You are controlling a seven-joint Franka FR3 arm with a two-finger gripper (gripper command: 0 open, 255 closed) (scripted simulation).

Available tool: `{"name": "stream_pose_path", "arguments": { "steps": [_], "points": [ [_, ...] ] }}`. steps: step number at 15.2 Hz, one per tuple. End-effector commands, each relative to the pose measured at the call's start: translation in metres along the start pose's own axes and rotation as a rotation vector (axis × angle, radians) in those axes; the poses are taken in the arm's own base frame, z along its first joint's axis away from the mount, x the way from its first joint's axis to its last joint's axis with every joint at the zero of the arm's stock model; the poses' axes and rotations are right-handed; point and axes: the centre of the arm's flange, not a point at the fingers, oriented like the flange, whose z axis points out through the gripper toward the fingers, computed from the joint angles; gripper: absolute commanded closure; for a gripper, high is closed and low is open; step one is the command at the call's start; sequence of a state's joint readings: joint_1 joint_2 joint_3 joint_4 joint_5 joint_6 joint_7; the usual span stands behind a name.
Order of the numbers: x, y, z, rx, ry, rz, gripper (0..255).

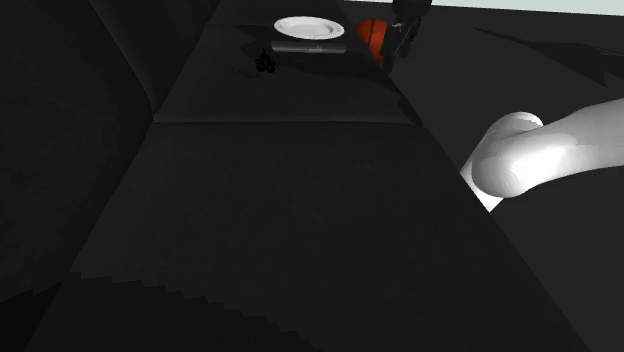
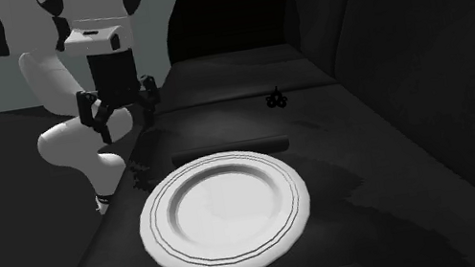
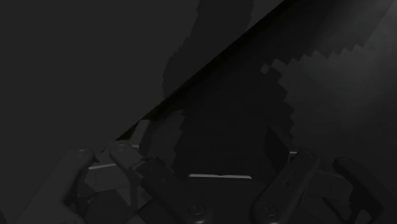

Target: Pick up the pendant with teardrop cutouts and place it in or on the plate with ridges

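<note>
The pendant [image 2: 277, 100] is a small black cluster of loops lying on the dark seat cushion, beyond the plate; in the shoulder view the pendant [image 1: 265, 62] sits just in front of the plate's left end. The white plate [image 2: 157, 222] with a ridged rim rests flat on the dark seat cushion, and the shoulder view has the plate [image 1: 285, 22] at the far top. My black gripper [image 2: 122, 116] hangs open and empty above the seat's edge, to the second exterior view's left of the plate and well apart from the pendant. In the wrist view the fingers [image 3: 289, 191] stand apart over dark cushion.
A red-orange round object [image 1: 372, 35] sits beside the gripper [image 1: 405, 30], right of the plate. The small black knobby thing [image 2: 140, 176] lying apart from the plate is the pendant. The dark sofa back [image 2: 403, 25] rises behind the pendant. My white arm [image 1: 530, 150] crosses the lower right.
</note>
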State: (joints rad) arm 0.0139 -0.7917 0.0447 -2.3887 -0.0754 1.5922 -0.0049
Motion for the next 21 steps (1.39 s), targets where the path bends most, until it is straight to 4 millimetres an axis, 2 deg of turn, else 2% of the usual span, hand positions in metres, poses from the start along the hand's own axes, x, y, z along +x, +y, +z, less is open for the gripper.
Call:
{"name": "stream_pose_path", "arguments": {
  "steps": [1,11,21],
  "points": [
    [0.000,0.000,0.000,0.000,0.000,0.000,0],
    [0.056,-0.068,-0.008,0.100,0.281,-0.196,0],
    [0.093,-0.143,-0.037,0.200,0.562,-0.391,0]
  ]
}}
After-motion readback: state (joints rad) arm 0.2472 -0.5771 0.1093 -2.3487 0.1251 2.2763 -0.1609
